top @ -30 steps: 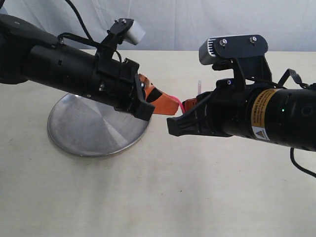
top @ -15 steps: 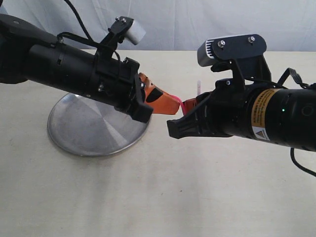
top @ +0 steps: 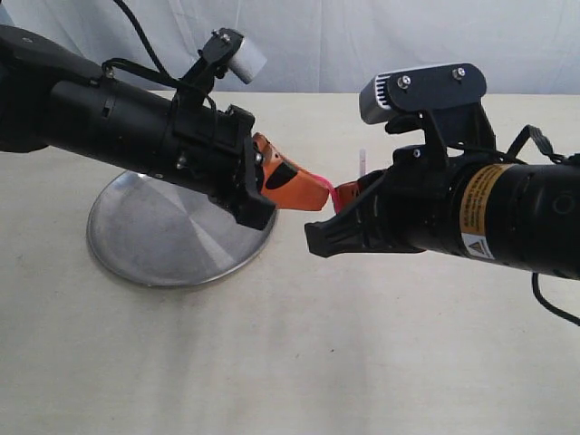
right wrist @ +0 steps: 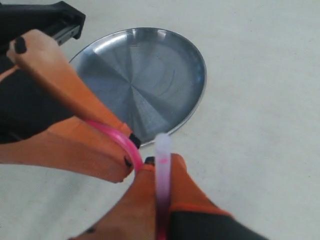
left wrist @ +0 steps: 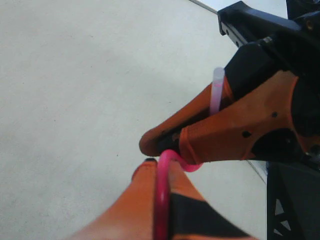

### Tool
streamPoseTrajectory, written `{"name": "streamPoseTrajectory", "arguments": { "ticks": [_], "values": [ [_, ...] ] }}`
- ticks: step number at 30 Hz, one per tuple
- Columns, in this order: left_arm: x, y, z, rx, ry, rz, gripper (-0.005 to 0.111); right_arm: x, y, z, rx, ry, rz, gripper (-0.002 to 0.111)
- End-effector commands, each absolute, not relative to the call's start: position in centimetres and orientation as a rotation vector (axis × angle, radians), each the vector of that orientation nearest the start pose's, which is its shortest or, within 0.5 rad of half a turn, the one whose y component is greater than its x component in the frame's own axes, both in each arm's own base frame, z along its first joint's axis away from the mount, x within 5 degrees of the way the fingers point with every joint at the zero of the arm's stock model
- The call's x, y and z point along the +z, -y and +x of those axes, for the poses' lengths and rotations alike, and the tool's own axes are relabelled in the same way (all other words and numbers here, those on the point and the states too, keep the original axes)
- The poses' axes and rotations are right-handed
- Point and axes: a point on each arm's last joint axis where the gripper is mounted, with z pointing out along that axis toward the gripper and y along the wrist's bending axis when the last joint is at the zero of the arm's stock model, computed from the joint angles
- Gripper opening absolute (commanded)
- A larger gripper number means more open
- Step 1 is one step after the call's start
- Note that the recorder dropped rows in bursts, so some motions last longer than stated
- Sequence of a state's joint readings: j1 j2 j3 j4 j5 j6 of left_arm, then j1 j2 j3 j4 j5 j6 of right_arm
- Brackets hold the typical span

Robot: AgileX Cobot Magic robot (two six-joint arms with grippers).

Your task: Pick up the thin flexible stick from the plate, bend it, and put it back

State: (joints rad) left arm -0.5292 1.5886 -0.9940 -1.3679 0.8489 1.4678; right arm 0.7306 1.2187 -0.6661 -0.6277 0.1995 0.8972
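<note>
The thin flexible stick (top: 342,192) is held in the air between both grippers, right of the plate (top: 163,237). My left gripper (top: 319,193) is shut on one end of it, and the pink length (left wrist: 161,200) runs between its orange fingers. My right gripper (top: 348,196) is shut on the other end, with the whitish tip (right wrist: 162,150) poking up past its fingertips. Between the two grippers the stick curls in a tight pink bend (right wrist: 116,134). The fingertips of the two grippers nearly touch. Nothing lies on the round steel plate (right wrist: 150,75).
The plate sits on a pale beige tabletop (top: 290,362) with a white cloth backdrop (top: 362,36) behind it. The left arm (top: 109,127) reaches over the plate's far half. The right arm's black body (top: 489,217) fills the right side.
The two grippers have edged a little closer together. The pink loop between them has become shorter and tighter. Both grips are unchanged.
</note>
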Motion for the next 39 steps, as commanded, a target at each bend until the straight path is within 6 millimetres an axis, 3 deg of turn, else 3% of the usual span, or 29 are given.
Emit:
{"name": "streamPoseTrajectory", "arguments": {
  "ticks": [1, 9, 17, 32, 39],
  "values": [
    [27.9, 22.7, 24.5, -1.243, -1.854, 1.035, 0.0, 25.8, -17.1, 18.6, 0.558, -2.106, -0.504, -0.001],
    [27.8, 22.6, 24.4, -1.225, -1.849, 1.064, 0.0, 25.6, -18.0, 17.9, 0.531, -2.073, -0.642, -0.001],
    [27.7, 22.6, 24.4, -1.216, -1.85, 1.082, 0.0, 23.9, -18.9, 18.2, 0.502, -2.118, -0.7, -0.001],
    [27.6, 22.5, 24.5, -1.185, -1.861, 1.08, 0.0, 24.2, -19.3, 18.2, 0.554, -2.079, -0.705, -0.001],
    [27.3, 22.3, 25.4, -1.108, -1.942, 0.97, 0.0, 24.3, -19.3, 18.2, 0.572, -2.084, -0.681, -0.001]
  ]
}}
